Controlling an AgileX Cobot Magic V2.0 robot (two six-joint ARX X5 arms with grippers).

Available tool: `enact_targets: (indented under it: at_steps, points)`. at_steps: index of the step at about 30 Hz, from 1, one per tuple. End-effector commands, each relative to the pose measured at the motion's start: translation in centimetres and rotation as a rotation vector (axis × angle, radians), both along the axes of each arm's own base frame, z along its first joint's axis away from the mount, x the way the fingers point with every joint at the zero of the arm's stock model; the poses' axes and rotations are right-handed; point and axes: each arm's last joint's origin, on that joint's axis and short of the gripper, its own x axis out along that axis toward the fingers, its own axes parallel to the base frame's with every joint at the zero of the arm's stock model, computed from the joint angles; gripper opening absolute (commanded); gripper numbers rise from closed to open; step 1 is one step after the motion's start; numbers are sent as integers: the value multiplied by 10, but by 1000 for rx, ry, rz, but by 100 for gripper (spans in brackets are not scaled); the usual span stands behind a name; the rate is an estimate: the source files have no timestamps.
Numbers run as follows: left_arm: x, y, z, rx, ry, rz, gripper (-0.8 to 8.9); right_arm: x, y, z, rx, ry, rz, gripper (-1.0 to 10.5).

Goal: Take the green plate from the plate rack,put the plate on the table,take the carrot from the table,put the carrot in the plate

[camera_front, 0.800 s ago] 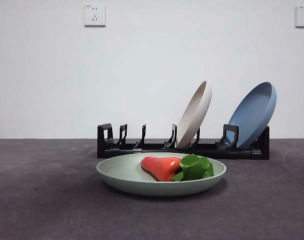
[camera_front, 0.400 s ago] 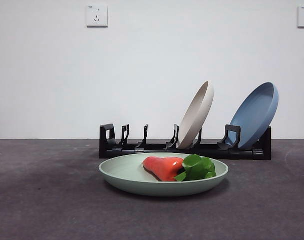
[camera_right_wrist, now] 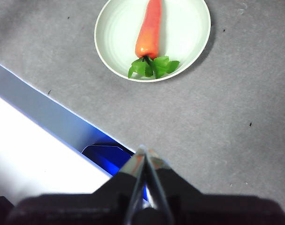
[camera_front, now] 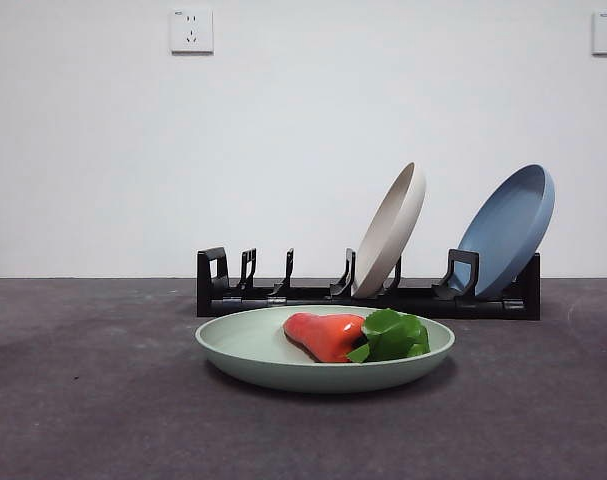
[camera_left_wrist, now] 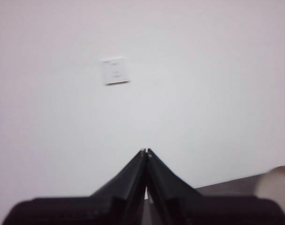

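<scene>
The green plate (camera_front: 283, 360) lies flat on the dark grey table (camera_front: 83, 400), in front of the black plate rack (camera_front: 283, 297). The carrot (camera_front: 328, 334) lies in the plate, its green leaves to the right. In the right wrist view the plate (camera_right_wrist: 184, 33) and carrot (camera_right_wrist: 149, 30) lie far below my right gripper (camera_right_wrist: 145, 152), which is shut and empty, high above the table. My left gripper (camera_left_wrist: 146, 152) is shut and empty, facing the white wall. Neither gripper shows in the front view.
A beige plate (camera_front: 391, 228) and a blue plate (camera_front: 508, 228) lean in the rack's right slots; its left slots hold nothing. A blue-and-white edge (camera_right_wrist: 43, 112) shows under my right gripper. Wall sockets (camera_front: 191, 30) sit high on the wall.
</scene>
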Motion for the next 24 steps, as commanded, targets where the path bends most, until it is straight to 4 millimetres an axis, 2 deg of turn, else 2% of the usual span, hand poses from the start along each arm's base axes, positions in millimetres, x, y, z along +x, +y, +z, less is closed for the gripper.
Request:
enact_targets:
  at_steps: [1,6,9,13,17,24]
  points:
    - [6,5,-44,4,58,56,-3,0,0,1,8,-5,-4,1]
    - [10,12,-105,-86,166,108,-3,0,0,1,8,-5,-4,1]
    - [12,14,-135,-117,218,124,-3,0,0,1,8,-5,-4,1]
    - [13,14,-164,-142,261,132,-3,0,0,1,8,-5,-4,1]
    - [12,14,-181,-154,282,131,-3,0,0,1,8,-4,-3,1]
    - [9,14,-194,-150,396,138,-3,0,0,1,8,-4,-4,1]
